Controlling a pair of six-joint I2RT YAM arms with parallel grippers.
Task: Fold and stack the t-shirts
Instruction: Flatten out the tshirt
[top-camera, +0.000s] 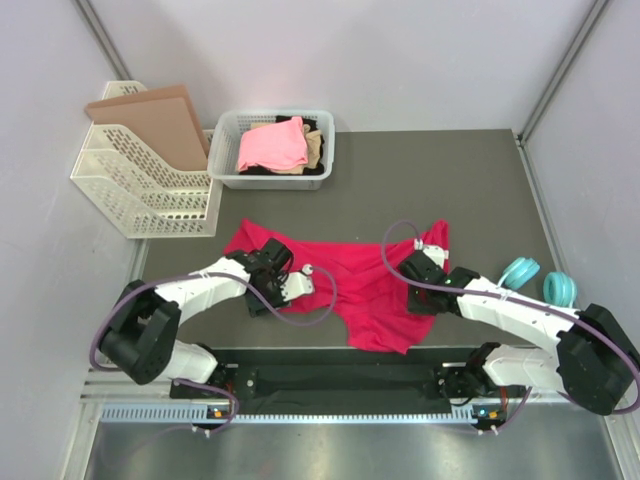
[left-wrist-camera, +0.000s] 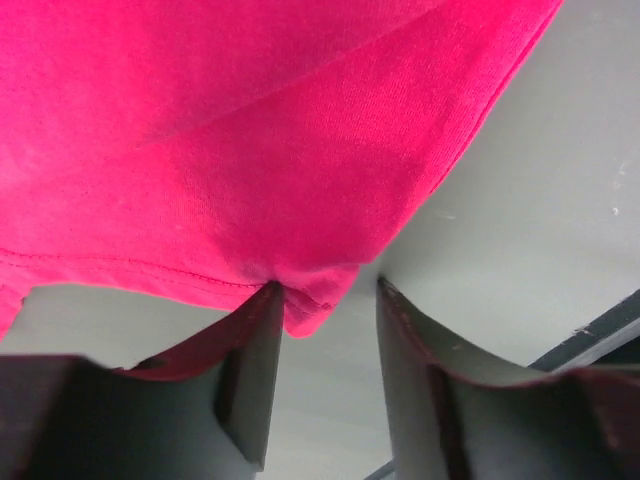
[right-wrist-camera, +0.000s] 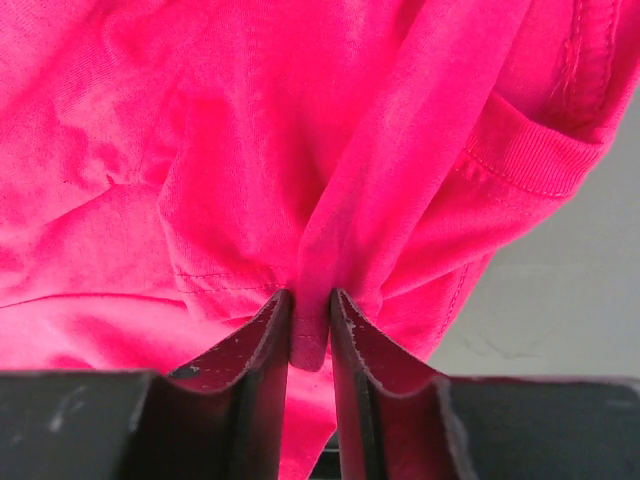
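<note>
A crimson-magenta t-shirt (top-camera: 345, 280) lies spread and rumpled across the middle of the dark table. My left gripper (left-wrist-camera: 325, 285) is open at the shirt's left side. A hemmed corner of the shirt (left-wrist-camera: 312, 305) pokes between its fingers and touches only the left finger (left-wrist-camera: 255, 350). My right gripper (right-wrist-camera: 310, 295) is closing on a fold of the same shirt (right-wrist-camera: 312, 330) at the shirt's right side. In the top view the left gripper (top-camera: 288, 280) and right gripper (top-camera: 425, 268) sit low over the cloth. More t-shirts, light pink (top-camera: 272, 145), tan (top-camera: 314, 147) and black, lie in a basket.
The white mesh basket (top-camera: 222, 170) stands at the table's back left. A white file rack (top-camera: 140, 190) holding brown boards is beside it on the left. Two teal round objects (top-camera: 520, 272) lie near the right edge. Grey walls enclose the table.
</note>
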